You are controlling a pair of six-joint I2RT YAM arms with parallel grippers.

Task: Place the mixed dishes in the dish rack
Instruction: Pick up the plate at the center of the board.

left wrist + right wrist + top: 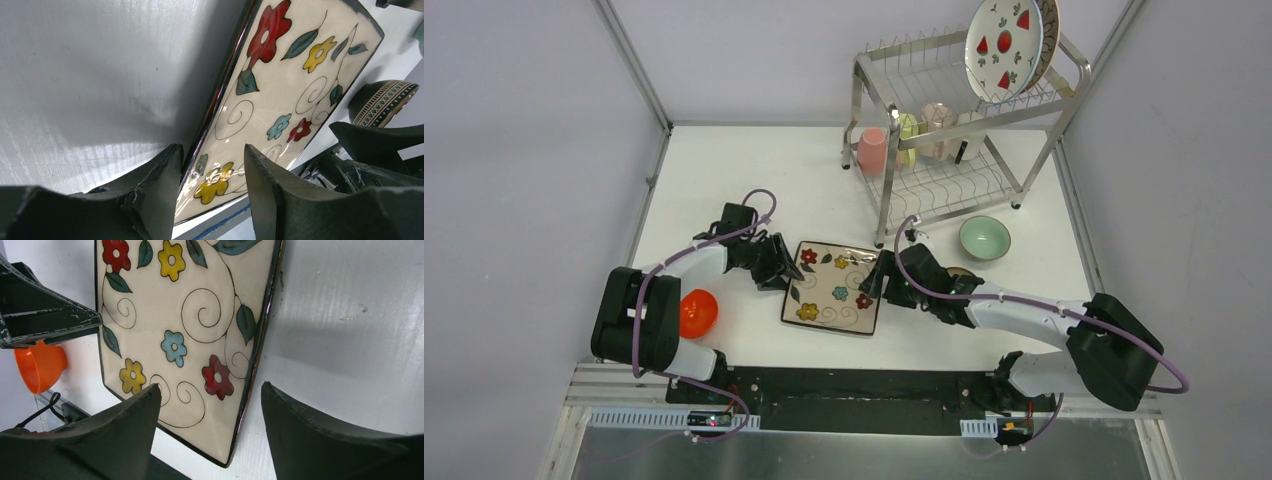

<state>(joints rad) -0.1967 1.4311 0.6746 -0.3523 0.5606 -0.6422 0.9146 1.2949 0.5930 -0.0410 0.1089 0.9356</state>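
Obs: square plate [834,287] lying on table [724,180], in front of dish rack [887,190].
It is showing cream glaze, a dark rim, red, yellow and blue flowers, black curls. My right gripper [879,280] is standing open astride its right rim. My left gripper [782,272] is straddling the left rim; I cannot tell if it is clamped.
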